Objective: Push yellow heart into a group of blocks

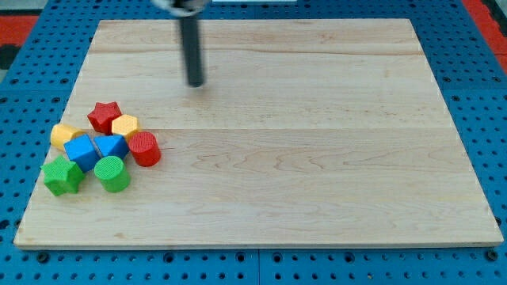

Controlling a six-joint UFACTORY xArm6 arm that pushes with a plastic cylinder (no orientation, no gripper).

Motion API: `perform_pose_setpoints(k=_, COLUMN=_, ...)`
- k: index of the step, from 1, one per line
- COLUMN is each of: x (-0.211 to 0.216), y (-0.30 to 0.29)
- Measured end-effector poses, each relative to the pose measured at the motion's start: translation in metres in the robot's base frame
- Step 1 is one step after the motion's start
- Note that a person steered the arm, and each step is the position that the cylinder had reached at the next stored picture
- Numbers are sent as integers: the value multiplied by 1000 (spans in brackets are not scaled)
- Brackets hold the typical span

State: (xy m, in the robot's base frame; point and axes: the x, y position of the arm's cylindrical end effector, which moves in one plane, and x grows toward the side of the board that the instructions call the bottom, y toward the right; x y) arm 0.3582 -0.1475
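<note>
A cluster of blocks sits at the view's lower left of the wooden board (317,158). A yellow heart-like block (63,134) lies at the cluster's left edge, touching a blue block (81,150). A yellow hexagon-like block (124,125) sits beside a red star (104,115). A second blue block (111,146), a red cylinder (144,148), a green cylinder (112,173) and a green star (62,175) complete the group. My tip (195,83) moves just above the board near the view's top, well above and to the right of the cluster, apart from every block.
The board lies on a blue perforated table (32,47) that surrounds it on all sides. The rod rises from the tip to the view's top edge.
</note>
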Motion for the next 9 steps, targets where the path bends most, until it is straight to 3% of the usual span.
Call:
perform_pose_setpoints(k=1, x=16, y=-93)
perform_pose_setpoints(k=3, x=25, y=-81)
perform_pose_setpoints(k=5, x=67, y=-81)
perform_pose_setpoints(k=7, x=22, y=-154)
perform_pose_setpoints(k=9, x=82, y=-134)
